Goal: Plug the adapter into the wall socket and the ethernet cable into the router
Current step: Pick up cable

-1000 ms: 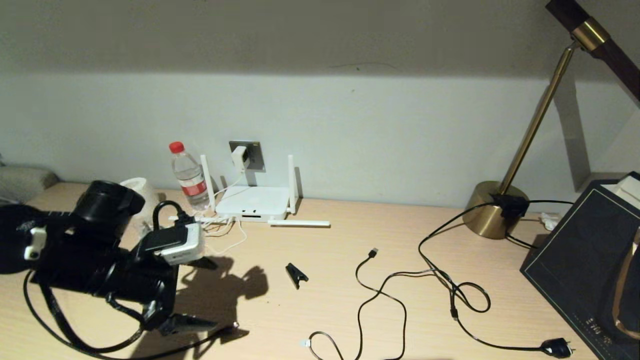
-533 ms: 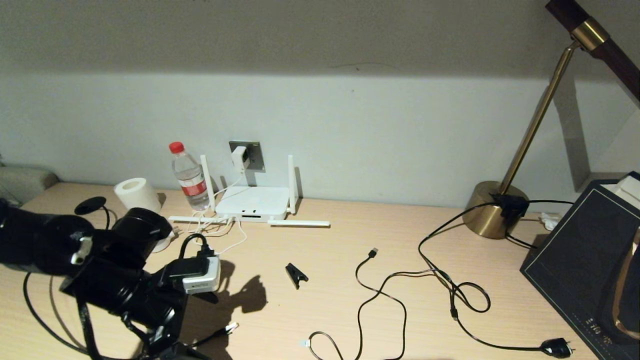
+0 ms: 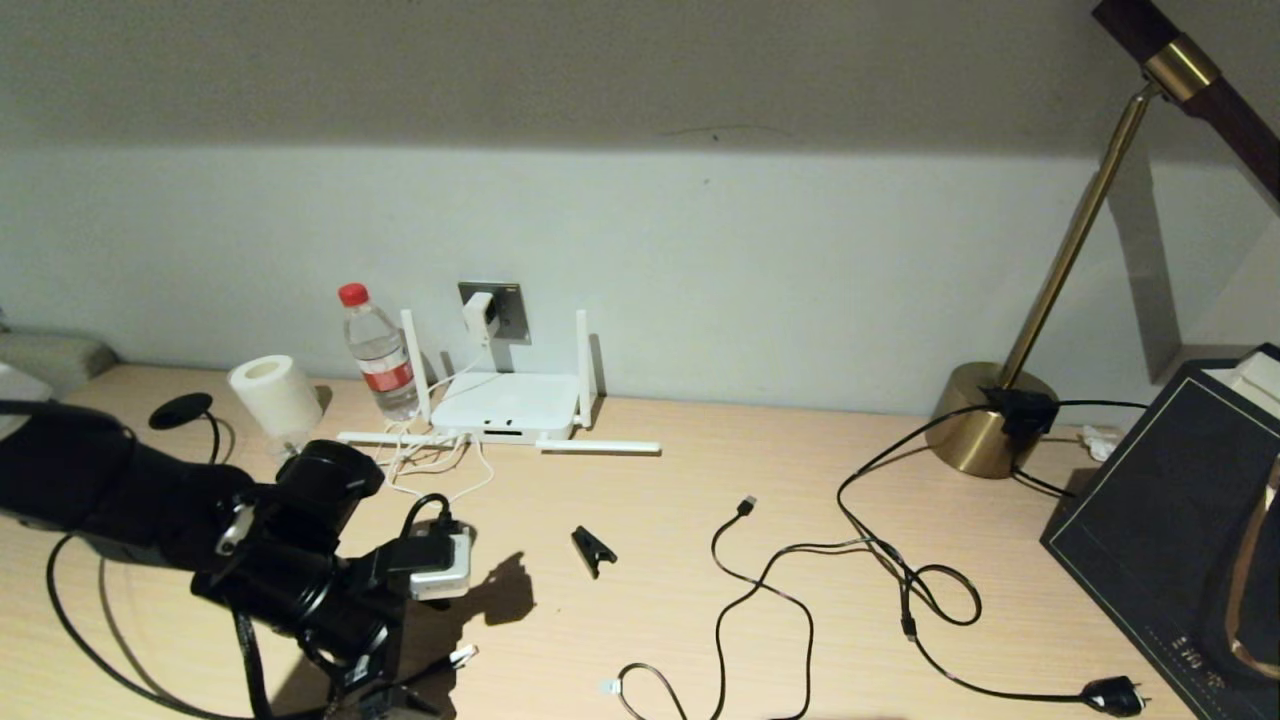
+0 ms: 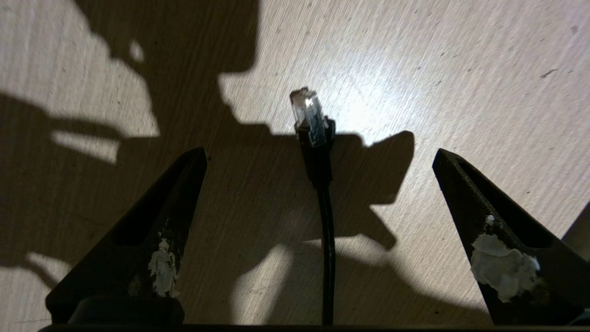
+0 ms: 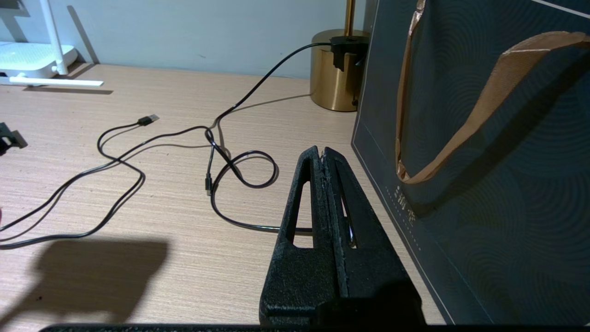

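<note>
The white adapter (image 3: 480, 313) sits in the grey wall socket (image 3: 508, 308), and its thin white cord drops to the white router (image 3: 503, 404). The black ethernet cable (image 4: 325, 221) lies on the table, its clear connector (image 3: 462, 655) near the front edge. My left gripper (image 4: 319, 154) hangs low over it, open, with one finger on each side of the cable and neither touching it. The clear connector (image 4: 308, 112) points away just beyond the fingertips. My right gripper (image 5: 322, 150) is shut on nothing, parked beside the dark bag.
A water bottle (image 3: 378, 352) and a paper roll (image 3: 262, 392) stand left of the router. A black clip (image 3: 592, 548) and a thin USB cable (image 3: 745, 505) lie mid-table, and a black plug (image 3: 1112, 695) lies at the front right. The brass lamp base (image 3: 990, 418) and a dark gift bag (image 3: 1170, 520) stand on the right.
My left arm has swung down and toward the table's front edge, bringing the open gripper over the ethernet connector and uncovering the paper roll. The right arm has not moved.
</note>
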Tool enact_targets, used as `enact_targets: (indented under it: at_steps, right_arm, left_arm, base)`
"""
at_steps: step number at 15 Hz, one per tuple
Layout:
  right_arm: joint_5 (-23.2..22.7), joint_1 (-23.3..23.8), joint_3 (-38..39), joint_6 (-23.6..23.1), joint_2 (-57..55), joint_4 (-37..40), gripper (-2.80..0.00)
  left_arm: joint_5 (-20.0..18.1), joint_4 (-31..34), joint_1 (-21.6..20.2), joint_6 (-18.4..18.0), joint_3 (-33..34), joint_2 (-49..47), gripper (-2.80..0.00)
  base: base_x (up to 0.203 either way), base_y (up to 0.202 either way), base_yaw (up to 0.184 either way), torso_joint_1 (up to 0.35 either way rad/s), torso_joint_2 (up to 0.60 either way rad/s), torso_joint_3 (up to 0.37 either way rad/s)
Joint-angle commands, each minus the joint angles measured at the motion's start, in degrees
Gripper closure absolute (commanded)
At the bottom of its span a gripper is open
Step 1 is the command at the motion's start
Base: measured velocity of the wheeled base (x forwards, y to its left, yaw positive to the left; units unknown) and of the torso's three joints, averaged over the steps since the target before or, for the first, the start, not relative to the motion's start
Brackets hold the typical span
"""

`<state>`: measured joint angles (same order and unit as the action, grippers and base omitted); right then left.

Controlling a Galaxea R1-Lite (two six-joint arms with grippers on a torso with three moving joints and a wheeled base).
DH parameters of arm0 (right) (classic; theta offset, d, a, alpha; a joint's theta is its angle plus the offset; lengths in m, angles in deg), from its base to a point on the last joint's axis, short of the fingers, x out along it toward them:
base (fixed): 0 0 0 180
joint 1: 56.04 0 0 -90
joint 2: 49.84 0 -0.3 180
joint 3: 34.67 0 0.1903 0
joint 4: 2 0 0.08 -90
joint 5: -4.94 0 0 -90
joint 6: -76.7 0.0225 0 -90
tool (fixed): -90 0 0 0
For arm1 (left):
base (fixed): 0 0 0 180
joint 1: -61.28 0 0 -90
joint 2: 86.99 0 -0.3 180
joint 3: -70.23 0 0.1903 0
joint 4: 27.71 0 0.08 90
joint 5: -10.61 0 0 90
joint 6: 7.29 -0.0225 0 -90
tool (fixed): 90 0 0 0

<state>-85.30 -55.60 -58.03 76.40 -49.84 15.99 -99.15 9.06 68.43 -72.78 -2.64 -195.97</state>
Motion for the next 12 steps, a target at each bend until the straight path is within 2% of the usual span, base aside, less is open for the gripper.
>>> enact_targets:
  at_steps: [1,12]
  right_arm:
    - [0.0,0.0,2.0,0.0,-0.1,0.0,0.00]
    - [0.0,0.0,2.0,0.0,0.0,-0.1,0.00]
  left_arm:
    - [0.7,0.0,0.0,0.1,0.1,-1.3,-2.80]
    - [3.0,-3.7,0.0,1.7,2.8,-1.1,-2.80]
  base:
    - [0.000,0.000,0.000,0.000,0.00,0.000]
    - [0.000,0.000,0.000,0.000,0.00,0.000]
